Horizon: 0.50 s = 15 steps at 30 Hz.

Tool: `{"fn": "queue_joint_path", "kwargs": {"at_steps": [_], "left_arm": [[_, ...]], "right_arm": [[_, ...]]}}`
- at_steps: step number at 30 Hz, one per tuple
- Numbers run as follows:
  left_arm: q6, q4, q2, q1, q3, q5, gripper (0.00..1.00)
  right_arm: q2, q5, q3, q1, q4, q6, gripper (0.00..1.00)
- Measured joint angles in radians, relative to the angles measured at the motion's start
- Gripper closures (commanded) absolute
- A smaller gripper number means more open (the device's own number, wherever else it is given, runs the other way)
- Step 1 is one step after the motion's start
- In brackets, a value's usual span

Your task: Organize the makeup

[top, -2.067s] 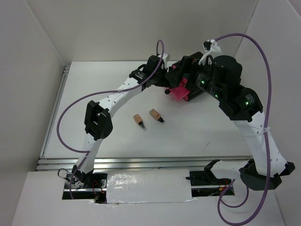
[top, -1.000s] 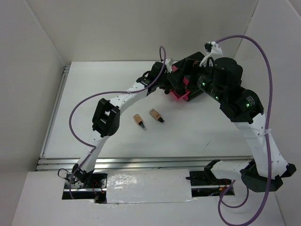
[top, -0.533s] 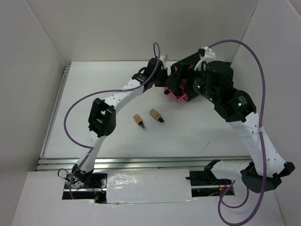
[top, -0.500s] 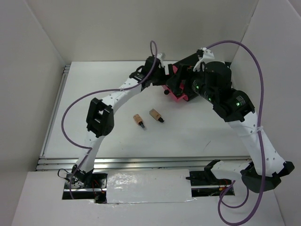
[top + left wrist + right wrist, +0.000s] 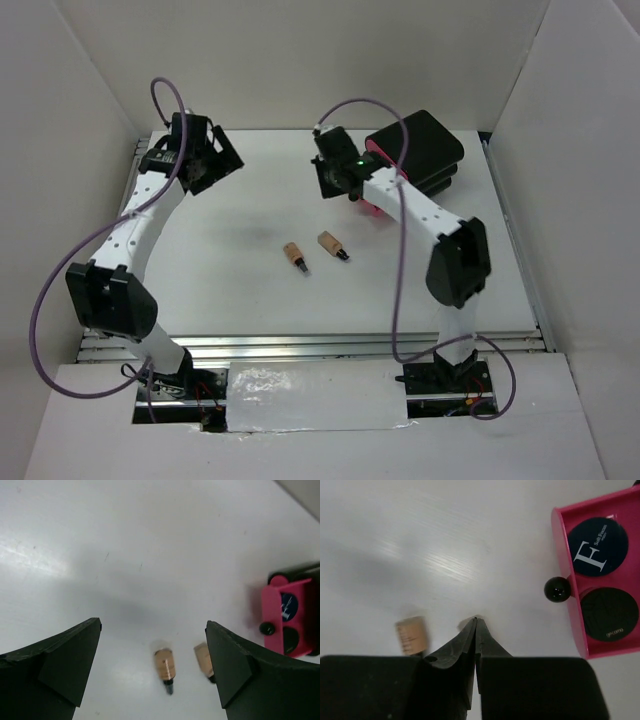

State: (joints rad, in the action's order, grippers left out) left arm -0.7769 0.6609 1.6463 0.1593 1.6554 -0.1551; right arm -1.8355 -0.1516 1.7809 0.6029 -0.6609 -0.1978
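While the right gripper (image 5: 475, 622) is closed empty, a small tan bottle (image 5: 411, 636) lies lower-left of it; the left gripper (image 5: 152, 625) gapes.

Inside a robotics laboratory test cell: a flat white tabletop (image 5: 230, 300) boxed in by plain white panels (image 5: 300, 60) and edged with grooved aluminium rails (image 5: 320, 346), where the white-and-black jointed left arm (image 5: 140, 215) and right arm (image 5: 415, 205) trail looping purple cables (image 5: 398, 290).

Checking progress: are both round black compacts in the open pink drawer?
Yes, both round black compacts lie side by side inside the pink drawer.
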Motion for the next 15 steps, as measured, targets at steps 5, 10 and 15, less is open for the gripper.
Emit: {"fn": "queue_joint_path", "kwargs": {"at_steps": [5,10,15], "left_arm": [[0.055,0.058,-0.107,0.028,-0.120,0.029,0.01],[0.110,0.109,-0.122,0.031,-0.175,0.072,0.01],[0.170,0.144,-0.124,0.031,-0.184,0.097,0.01]], "right_arm": [[-0.261,-0.181,0.041,0.003,-0.063,0.082,0.94],[-0.347,-0.365,0.058,0.003,-0.064,0.180,0.97],[-0.385,-0.489,0.079,0.003,-0.043,0.247,0.98]]}}
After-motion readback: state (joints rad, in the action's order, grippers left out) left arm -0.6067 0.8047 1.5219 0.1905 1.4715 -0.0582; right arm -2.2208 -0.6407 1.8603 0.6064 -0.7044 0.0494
